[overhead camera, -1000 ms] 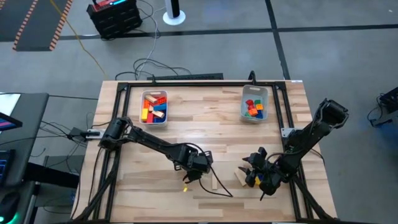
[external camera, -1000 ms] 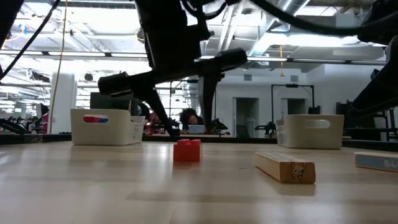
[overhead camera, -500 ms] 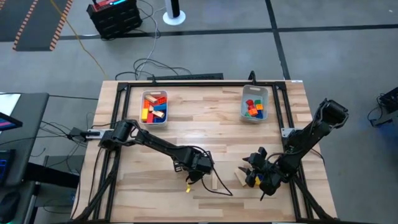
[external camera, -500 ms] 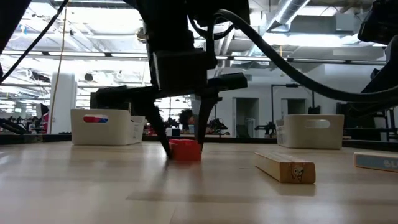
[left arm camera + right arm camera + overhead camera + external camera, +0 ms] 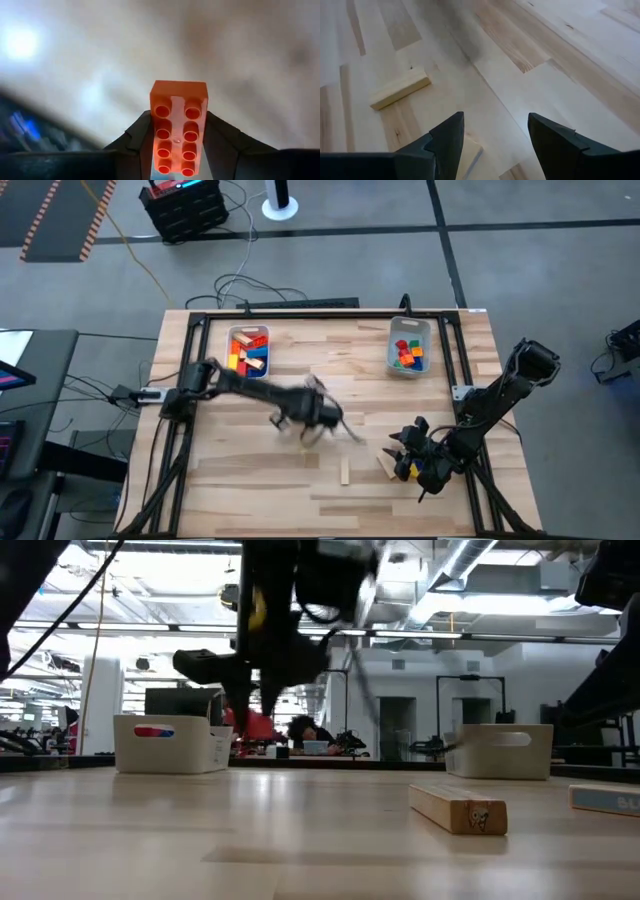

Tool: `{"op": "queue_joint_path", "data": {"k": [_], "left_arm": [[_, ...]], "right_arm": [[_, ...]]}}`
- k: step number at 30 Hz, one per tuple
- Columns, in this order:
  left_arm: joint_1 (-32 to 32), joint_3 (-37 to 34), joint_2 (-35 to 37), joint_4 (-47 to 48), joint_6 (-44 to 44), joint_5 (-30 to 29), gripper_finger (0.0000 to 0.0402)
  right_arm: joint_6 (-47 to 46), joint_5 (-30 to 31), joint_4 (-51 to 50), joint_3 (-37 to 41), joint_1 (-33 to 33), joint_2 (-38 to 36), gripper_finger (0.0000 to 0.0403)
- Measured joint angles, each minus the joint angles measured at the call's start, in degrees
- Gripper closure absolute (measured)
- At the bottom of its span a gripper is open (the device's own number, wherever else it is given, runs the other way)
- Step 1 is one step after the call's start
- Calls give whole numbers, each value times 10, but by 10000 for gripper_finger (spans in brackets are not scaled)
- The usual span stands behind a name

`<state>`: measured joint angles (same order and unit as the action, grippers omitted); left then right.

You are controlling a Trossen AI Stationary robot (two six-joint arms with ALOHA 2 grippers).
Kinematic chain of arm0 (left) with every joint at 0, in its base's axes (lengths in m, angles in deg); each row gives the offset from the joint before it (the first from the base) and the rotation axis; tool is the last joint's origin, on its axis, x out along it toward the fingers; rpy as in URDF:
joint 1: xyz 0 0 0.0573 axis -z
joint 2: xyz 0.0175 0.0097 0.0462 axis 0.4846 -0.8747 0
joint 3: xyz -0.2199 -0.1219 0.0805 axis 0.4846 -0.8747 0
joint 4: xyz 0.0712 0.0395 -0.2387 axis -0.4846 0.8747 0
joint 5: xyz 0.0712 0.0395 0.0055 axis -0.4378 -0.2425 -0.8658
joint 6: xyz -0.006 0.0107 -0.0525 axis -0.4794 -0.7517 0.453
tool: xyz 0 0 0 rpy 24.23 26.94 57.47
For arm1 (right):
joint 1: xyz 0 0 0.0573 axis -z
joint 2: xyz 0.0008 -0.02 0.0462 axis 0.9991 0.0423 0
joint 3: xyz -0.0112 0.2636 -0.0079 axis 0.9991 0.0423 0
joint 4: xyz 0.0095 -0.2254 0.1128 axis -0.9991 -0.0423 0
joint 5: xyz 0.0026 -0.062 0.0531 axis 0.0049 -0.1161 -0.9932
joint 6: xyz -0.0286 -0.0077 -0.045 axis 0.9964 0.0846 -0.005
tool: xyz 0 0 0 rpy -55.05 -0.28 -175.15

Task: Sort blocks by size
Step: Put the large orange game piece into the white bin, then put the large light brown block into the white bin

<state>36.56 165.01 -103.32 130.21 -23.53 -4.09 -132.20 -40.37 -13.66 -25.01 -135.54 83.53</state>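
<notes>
My left gripper (image 5: pixel 308 422) hangs blurred over the middle of the table, shut on a red two-by-four-stud brick (image 5: pixel 178 129), which shows clear of the wood in the low view (image 5: pixel 258 724). My right gripper (image 5: pixel 495 131) stands open near the table's right front (image 5: pixel 412 460), over a tan block, with nothing between its fingers. A long tan block (image 5: pixel 345 472) lies flat on the table near the front. A second tan block (image 5: pixel 385 465) lies under the right gripper. My left gripper pinches the red brick by its two long sides (image 5: pixel 154 135) between its two fingers (image 5: pixel 140 142). The brick's studded top faces the wrist camera and its far end sticks out past the fingertips. The fingers slant steeply down, and the brick is lifted clear of the table.
Two clear bins stand near the far edge: the left bin (image 5: pixel 248 352) holds longer blocks in red, yellow, orange and tan, the right bin (image 5: pixel 409 346) holds small red, green, blue and yellow ones. A black frame (image 5: pixel 300 315) runs around the table. Open wood lies between the bins.
My left gripper came down around the red brick near the table's front and shut on it. It then lifted the brick clear and swung toward the far edge, its wrist rolling as it went.
</notes>
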Motion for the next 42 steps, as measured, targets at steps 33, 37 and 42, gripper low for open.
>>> {"op": "queue_joint_path", "data": {"k": [33,37,42], "left_arm": [[-305,-274,337,-237,249,19,66],[-213,-279,332,-266,267,89,81],[-92,-293,306,-330,286,120,87]], "right_arm": [[7,8,6,0,1,0,154],[17,8,17,0,1,0,154],[105,6,108,0,1,0,154]]}}
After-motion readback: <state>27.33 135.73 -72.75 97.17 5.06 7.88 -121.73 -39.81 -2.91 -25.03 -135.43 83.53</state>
